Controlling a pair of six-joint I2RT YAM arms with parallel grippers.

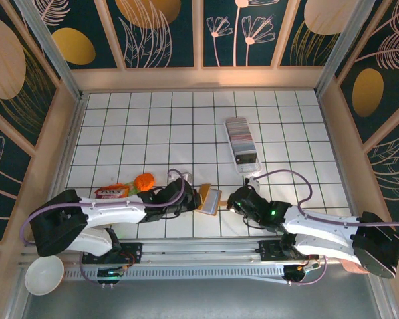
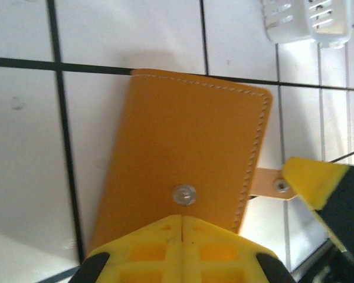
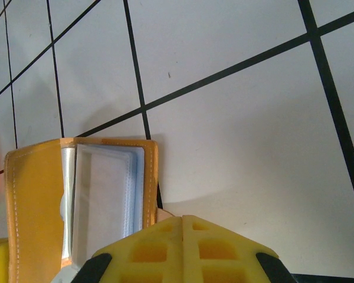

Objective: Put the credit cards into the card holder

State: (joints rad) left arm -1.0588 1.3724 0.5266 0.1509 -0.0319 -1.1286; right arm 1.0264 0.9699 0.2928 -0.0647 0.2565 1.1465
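Table (image 1: 153, 119): covered in white squares with dark lines.
Clear tray (image 1: 248, 163): laid far back, a bit right of the middle.
Credit cards (image 1: 240, 131): stood on edge in a row inside the clear tray, well apart from the card holder.
White bowl (image 1: 43, 274): set at the near left corner, off the white squares.
Card holder (image 1: 211, 199): laid open near the front, between the two grippers; see-through pockets are seen inside.
Left gripper (image 2: 182, 219): jaws squeezed tight on the edge of the card holder's orange cover.
Right gripper (image 3: 183, 219): jaws squeezed tight on the card holder's little clasp tab (image 2: 271, 184).
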